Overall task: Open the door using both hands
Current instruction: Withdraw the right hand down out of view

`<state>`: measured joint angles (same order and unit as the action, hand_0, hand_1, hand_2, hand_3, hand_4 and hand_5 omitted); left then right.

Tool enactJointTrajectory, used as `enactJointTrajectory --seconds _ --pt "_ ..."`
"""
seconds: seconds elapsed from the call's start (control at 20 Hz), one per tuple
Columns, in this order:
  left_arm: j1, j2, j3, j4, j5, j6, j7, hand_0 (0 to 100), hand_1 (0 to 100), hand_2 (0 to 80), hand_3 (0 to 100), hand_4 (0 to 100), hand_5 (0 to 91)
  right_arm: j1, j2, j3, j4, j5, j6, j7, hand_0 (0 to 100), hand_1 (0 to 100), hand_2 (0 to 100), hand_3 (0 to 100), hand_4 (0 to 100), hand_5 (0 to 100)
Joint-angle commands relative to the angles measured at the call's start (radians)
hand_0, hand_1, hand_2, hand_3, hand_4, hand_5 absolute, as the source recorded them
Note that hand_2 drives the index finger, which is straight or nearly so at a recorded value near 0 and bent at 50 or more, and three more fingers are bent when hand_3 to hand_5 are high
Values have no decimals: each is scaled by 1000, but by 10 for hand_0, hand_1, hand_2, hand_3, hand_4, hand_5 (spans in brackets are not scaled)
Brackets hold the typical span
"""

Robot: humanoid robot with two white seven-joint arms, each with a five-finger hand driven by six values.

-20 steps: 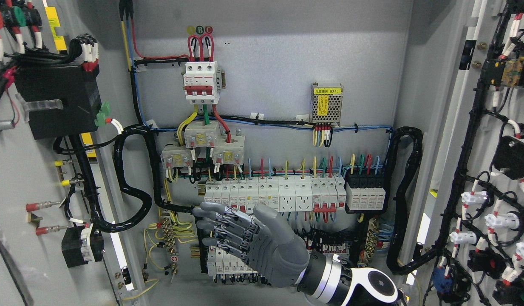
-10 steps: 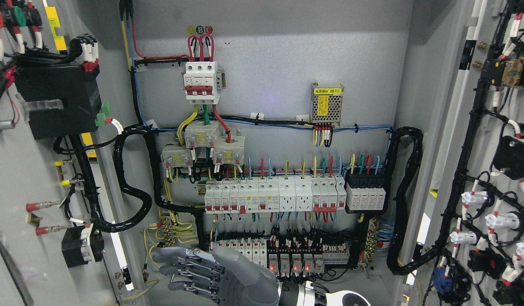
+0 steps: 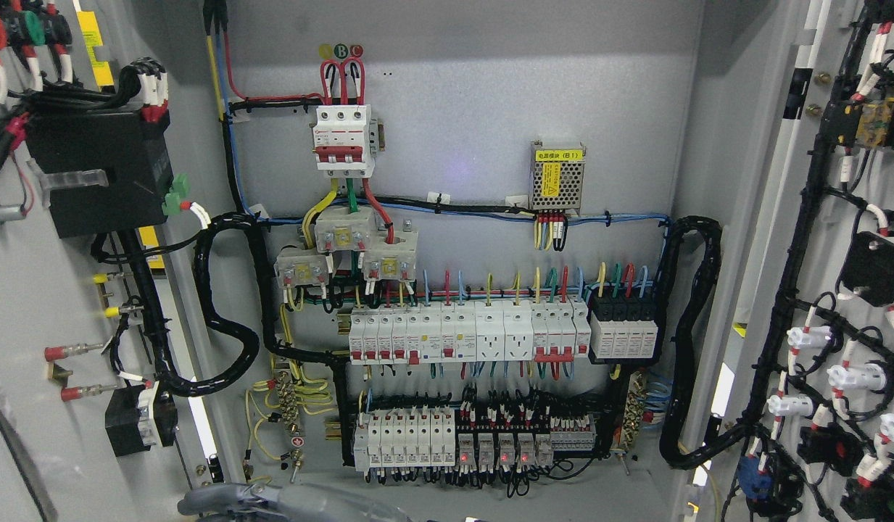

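Two doors stood swung wide in the head view: left door [image 3: 26, 304] at the left edge, right door [image 3: 838, 275] at the right, cabinet [image 3: 476, 116] between. One grey hand [image 3: 272, 502] barely showed at bottom centre-left, nearer the left door; finger state and side could not be told.

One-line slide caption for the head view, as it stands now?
Both cabinet doors, left door and right door, stand open on the wired panel; a grey robot hand shows at the bottom edge.

Grey cabinet [image 3: 476, 87], white/red breakers [image 3: 341, 138].
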<state>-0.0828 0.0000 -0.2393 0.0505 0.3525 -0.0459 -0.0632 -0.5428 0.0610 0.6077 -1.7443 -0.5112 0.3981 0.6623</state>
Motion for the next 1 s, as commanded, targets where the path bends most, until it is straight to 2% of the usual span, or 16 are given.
enactJointTrajectory --seconds 0.0,0.1,0.3,0.5,0.8,0.95 --pt "0 -14 0 0 0 1 0 0 0 0 0 0 0 1 69 95 2 42 7 -1 222 11 0 0 0 0" --pt "0 -14 0 0 0 1 0 0 0 0 0 0 0 1 88 101 8 48 5 -1 222 12 0 0 0 0" --pt "0 -14 0 0 0 0 0 0 0 0 0 0 0 -3 88 136 22 50 2 -4 222 11 0 0 0 0" --pt "0 -14 0 0 0 0 0 0 0 0 0 0 0 -9 88 156 29 42 4 -81 222 11 0 0 0 0" --pt "0 -26 -2 0 -1 0 0 0 0 0 0 0 0 -28 89 199 29 40 -1 -87 221 11 0 0 0 0" --pt "0 -26 -2 0 0 0 0 0 0 0 0 0 0 -43 92 211 38 37 -1 -121 221 11 0 0 0 0"
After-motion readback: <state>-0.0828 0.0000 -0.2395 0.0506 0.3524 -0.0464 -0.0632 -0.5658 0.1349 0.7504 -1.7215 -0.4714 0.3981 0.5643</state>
